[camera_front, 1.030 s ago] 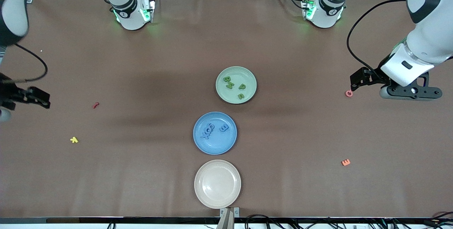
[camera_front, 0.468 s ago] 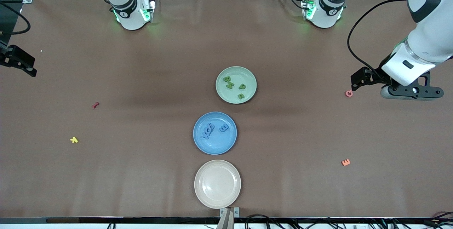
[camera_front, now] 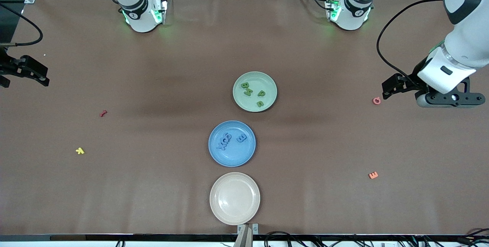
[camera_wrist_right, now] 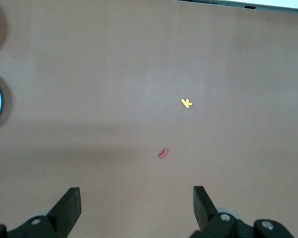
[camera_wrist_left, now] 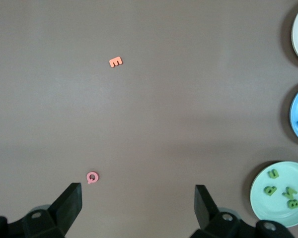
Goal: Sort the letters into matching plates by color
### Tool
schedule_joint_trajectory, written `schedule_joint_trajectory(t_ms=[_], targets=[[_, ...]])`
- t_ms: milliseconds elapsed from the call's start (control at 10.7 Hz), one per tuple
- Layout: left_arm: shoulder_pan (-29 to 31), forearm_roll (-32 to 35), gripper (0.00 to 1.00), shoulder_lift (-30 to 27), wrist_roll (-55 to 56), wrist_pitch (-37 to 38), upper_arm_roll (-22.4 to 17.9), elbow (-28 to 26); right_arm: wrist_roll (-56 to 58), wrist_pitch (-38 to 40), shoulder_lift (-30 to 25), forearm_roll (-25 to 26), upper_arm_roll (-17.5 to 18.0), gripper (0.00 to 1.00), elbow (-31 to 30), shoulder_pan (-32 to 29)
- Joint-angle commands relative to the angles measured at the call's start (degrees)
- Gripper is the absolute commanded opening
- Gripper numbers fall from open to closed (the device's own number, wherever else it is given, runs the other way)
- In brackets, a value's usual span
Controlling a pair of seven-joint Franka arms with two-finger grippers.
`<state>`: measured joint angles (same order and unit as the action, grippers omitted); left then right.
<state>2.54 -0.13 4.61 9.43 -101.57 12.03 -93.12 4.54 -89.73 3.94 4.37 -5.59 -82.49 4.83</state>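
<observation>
Three plates are sitting in a row mid-table: mint green plate w/ four green letters lying in it, blue plate nearer the camera w/ four blue letters, then a cream plate nearest. Left gripper is hovering, fingers apart, just beside a pink letter at its end of the table; right gripper is hanging over its own end. Red, yellow & orange letters are lying loose.

Brown-covered table (unevenly lit), cables along its edges
</observation>
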Motion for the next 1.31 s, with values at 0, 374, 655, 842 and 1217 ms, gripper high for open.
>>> schedule_joint_trajectory(t_ms=[0, 374, 655, 842, 1217], targets=[[1.9, 0.2, 1.0, -1.6, 1.1, 0.6, -0.2, 0.5, -2.3, 0.4, -0.8, -3.9, -0.7, 1.0, -0.3, -0.6], [3.5, 0.4, 1.0, -4.6, -3.3, 7.9, 0.4, 0.2, -3.6, 0.7, -0.2, -5.4, -1.8, 1.0, -0.7, -0.5], [2.7, 0.2, 1.0, -3.9, -2.9, 6.0, -0.2, 0.6, -3.5, 2.0, -0.2, -5.3, -1.8, 1.0, -0.9, -0.4], [1.8, 0.6, 1.0, -4.2, -3.4, 5.2, -0.4, 0.6, -3.5, 2.4, -0.2, -5.4, -1.8, 1.0, -0.9, -0.5], [-0.2, 0.6, 1.0, -4.6, -3.6, 5.2, -2.2, 0.6, -3.5, 2.4, -0.2, -5.3, -1.8, 1.0, -0.8, -0.7]])
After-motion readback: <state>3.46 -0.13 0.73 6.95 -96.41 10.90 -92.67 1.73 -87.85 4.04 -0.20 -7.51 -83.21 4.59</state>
